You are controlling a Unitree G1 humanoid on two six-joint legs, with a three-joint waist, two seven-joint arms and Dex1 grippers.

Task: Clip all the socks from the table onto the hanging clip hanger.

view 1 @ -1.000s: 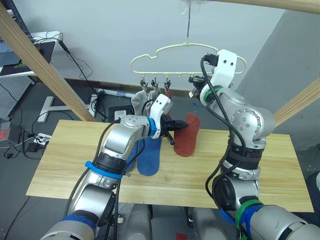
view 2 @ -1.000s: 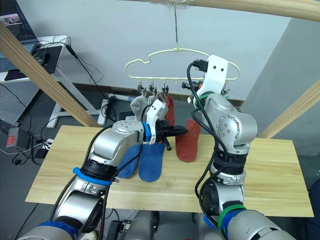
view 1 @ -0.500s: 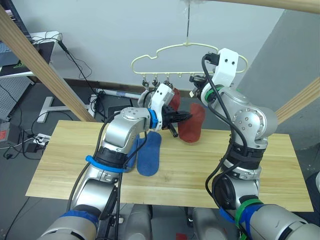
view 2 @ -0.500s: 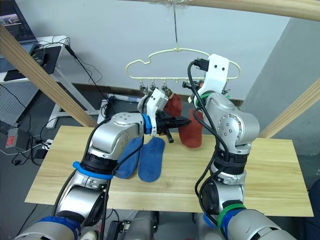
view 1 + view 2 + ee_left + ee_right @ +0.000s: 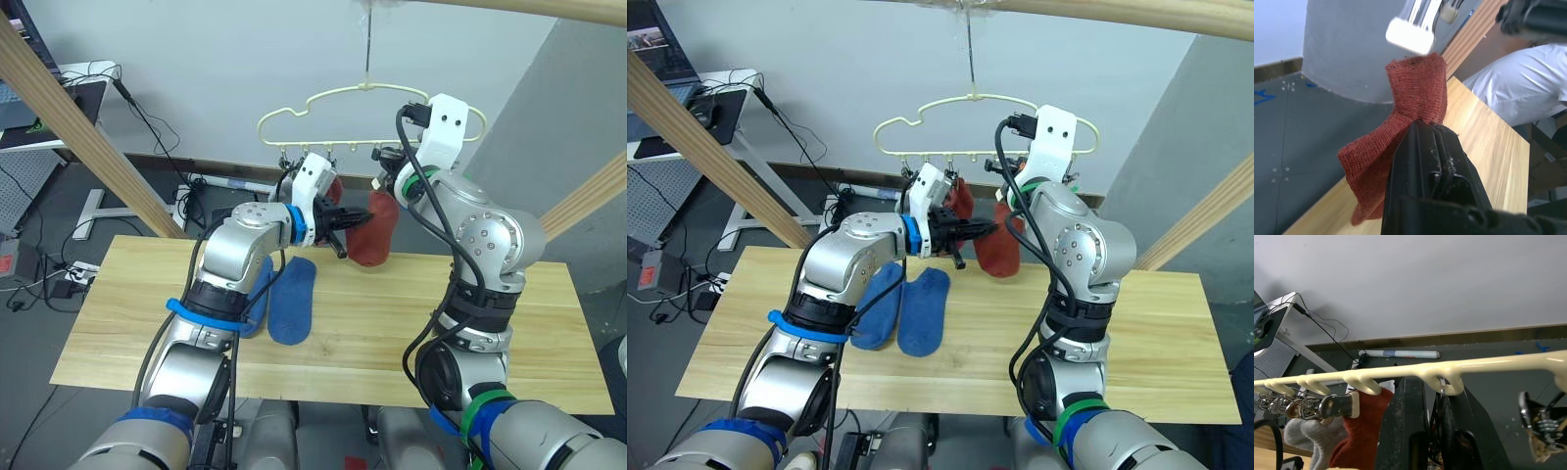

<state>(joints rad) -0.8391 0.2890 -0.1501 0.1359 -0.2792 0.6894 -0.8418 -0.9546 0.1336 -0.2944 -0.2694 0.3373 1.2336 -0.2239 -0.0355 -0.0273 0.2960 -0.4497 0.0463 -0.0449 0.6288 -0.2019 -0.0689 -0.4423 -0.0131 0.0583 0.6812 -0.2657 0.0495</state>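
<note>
Here the left claw [image 5: 342, 221] is pinched on the soft rust-red ankle sock [image 5: 374, 235], held off the counter just below the pale yellow-green wire clip hanger [image 5: 367, 113], where the right claw [image 5: 1436, 431] straddles a metal clip [image 5: 1442, 387], so the cuff must go up to it.

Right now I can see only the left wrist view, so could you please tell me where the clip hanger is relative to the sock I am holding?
Observer: The clip hanger hangs above and just behind the rust red sock pinched in your left pincer.
Operator: Thank you. Where is the other arm?
Observer: The right pincer is raised to the hanger's lower bar.
Operator: And what remains below?
Observer: Two blue socks lie side by side on the table.
</note>
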